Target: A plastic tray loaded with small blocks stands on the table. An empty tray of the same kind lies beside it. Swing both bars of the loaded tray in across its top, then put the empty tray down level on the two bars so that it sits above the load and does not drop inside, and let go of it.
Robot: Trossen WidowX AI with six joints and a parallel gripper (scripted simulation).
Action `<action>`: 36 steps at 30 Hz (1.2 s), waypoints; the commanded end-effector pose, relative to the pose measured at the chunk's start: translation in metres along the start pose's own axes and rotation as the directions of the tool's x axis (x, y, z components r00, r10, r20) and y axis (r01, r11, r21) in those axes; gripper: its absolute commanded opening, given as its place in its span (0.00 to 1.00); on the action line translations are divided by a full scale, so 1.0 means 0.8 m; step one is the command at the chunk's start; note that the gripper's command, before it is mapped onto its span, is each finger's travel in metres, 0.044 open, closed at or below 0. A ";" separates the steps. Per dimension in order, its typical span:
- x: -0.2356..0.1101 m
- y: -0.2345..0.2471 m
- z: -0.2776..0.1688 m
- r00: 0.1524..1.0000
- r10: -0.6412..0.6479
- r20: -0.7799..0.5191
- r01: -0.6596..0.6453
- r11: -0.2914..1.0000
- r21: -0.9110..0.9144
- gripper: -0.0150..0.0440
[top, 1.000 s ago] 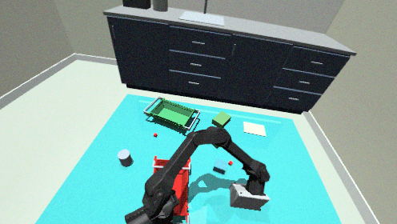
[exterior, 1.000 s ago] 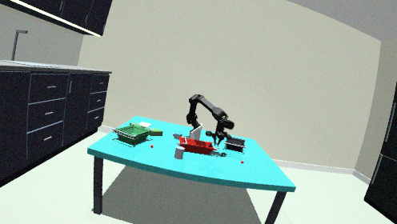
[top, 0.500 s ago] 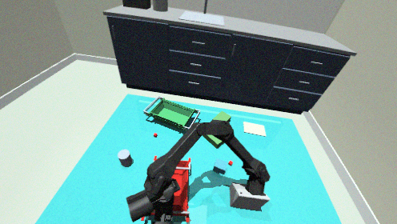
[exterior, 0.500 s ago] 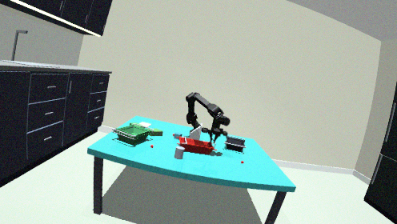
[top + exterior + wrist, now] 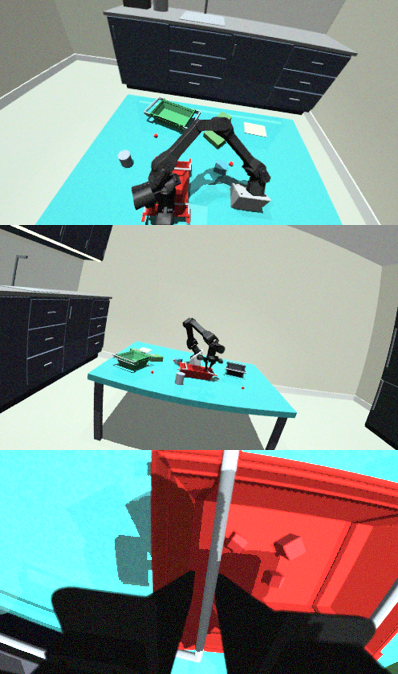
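Observation:
The red tray (image 5: 182, 185) (image 5: 198, 372) (image 5: 320, 475) holds a few small red blocks (image 5: 292, 547). Its far wire bar (image 5: 185, 166) (image 5: 387, 606) crosses inside that end. Its near wire bar (image 5: 216, 540) appears over the tray's other end, between my fingers; its exact height is unclear. My gripper (image 5: 208, 370) (image 5: 205, 577) is slightly open, pointing down around this bar, with a small gap each side. A green tray (image 5: 174, 114) (image 5: 132, 363) with wire bars at its ends looks empty. A dark grey tray (image 5: 236, 369) (image 5: 17, 664) with bars stands beyond the near end; its inside is unclear.
A grey cylinder (image 5: 125, 158) (image 5: 180, 378) stands beside the red tray. A green block (image 5: 215, 138), a blue block (image 5: 221, 167) and a white square (image 5: 254, 129) lie on the arm's base side. Small red objects (image 5: 156, 135) (image 5: 242, 388) lie on the table.

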State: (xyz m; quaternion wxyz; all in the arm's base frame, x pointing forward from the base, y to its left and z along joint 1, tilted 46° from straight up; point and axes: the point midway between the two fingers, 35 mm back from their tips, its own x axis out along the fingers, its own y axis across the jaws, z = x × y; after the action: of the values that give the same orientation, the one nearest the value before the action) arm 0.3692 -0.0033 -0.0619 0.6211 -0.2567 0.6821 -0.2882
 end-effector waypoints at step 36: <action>-0.041 0.007 0.001 1.000 0.005 0.012 -0.005 1.000 -0.009 0.25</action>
State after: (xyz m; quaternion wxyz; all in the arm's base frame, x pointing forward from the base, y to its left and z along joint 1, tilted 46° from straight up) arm 0.3737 0.0241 -0.0425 0.6253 -0.2582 0.6799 -0.2831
